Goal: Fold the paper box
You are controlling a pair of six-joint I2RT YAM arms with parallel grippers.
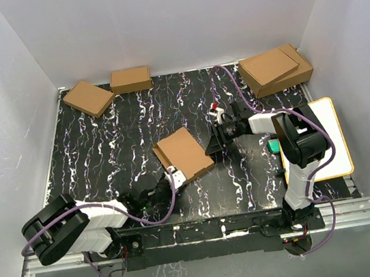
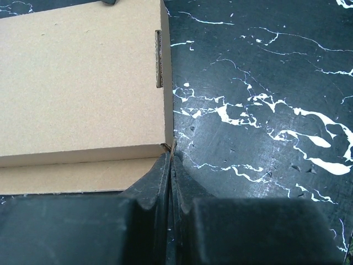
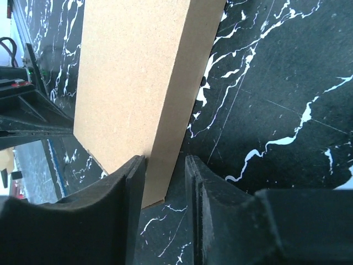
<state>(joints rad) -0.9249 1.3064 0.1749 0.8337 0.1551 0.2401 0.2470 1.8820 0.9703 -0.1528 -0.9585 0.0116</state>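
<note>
Near the middle of the overhead frame, a thin, flat, plain brown corrugated-cardboard paper box (image 1: 186, 153) is seen lying closed on the black, white-veined marble-patterned bench (image 1: 103, 143), turned at an angle to the bench edges.

At the lower left corner of the paper box, the left tool (image 1: 172, 176) is placed. In the left wrist view its black fingers (image 2: 149, 193) are seen pressed together, with a thin sliver of cardboard pinched between their tips right at the box corner. A narrow slot (image 2: 159, 58) is visible along the box's edge in the upper middle of that frame.

At the right-hand edge of the paper box, the right tool (image 1: 213, 143) is positioned. In the right wrist view it is seen spread, with the box's corner and side wall taken between the two fingers (image 3: 129, 210); the left one is laid against the top face, while a gap is left at the other.

Toward the upper left of the overhead frame, two small brown cardboard boxes (image 1: 88, 98) are set near each other. Toward the upper right, two larger stacked brown boxes (image 1: 275, 69) are found. Along the right edge, a white board with an orange rim (image 1: 332, 152) is laid.
</note>
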